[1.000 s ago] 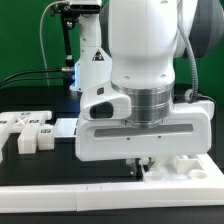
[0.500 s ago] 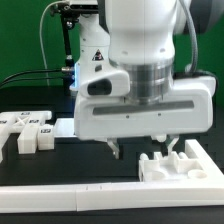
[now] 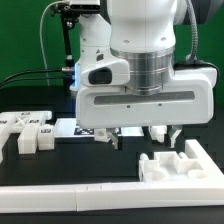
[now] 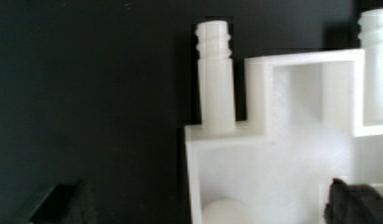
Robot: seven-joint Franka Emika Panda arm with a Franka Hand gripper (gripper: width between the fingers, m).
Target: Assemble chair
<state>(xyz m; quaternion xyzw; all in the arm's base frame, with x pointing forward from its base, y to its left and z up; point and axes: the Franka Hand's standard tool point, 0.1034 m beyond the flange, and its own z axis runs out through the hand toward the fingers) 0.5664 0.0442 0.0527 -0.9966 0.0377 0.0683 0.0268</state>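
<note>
Peg (image 4: 214, 75), ridged, against chair piece (image 4: 286, 160) — wrist view only; hand (image 3: 142, 138) wide open, empty — lifted clear since earlier frame.

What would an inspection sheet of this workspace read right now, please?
surface: black table, partly bare.
job's things: white chair piece below the gripper, apart from it; ribbed peg set at its edge; smaller tagged pieces at the exterior view's left.
clutter: nothing seen.
grippers: gripper open, holding nothing.
cables: black cables behind the arm, off the table.
surroundings: white border rail in front; green backdrop.
</note>
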